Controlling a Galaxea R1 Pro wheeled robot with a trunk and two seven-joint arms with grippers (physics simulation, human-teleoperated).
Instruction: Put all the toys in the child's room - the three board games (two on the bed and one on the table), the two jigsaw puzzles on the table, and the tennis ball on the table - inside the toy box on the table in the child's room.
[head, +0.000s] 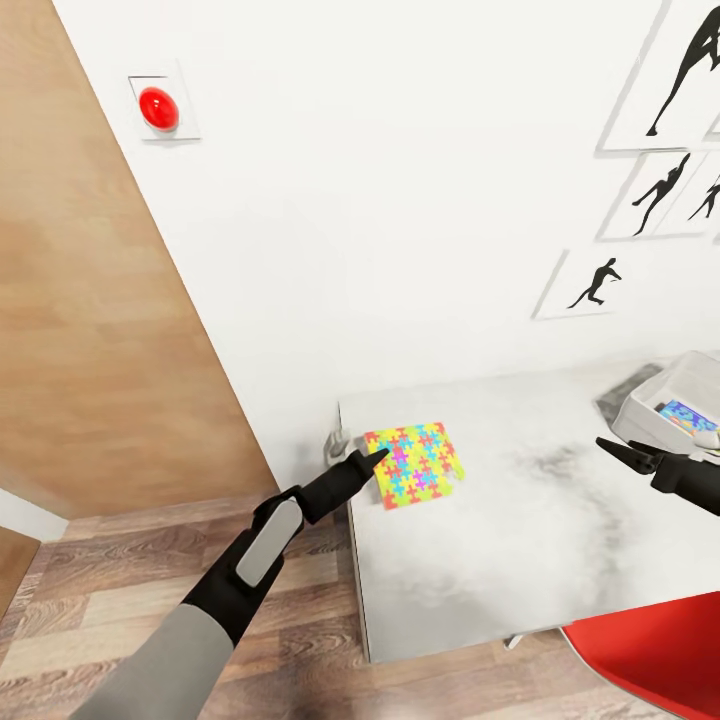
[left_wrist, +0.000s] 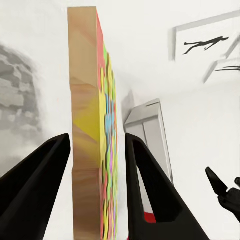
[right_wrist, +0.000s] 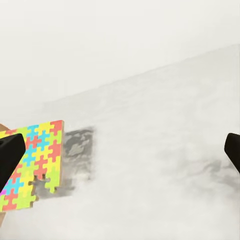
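Left gripper (head: 378, 458) has open fingers straddling the puzzle (head: 415, 464) edge-on at the tabletop (head: 520, 540) near corner, not clamped; bin (head: 668, 400) far right beside the open, empty right gripper (head: 612, 449).

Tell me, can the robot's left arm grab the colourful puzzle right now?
Probably yes. The left gripper already has a finger on each side of the jigsaw puzzle at the table corner, open, with its edge between them. It looks like it only needs to close.
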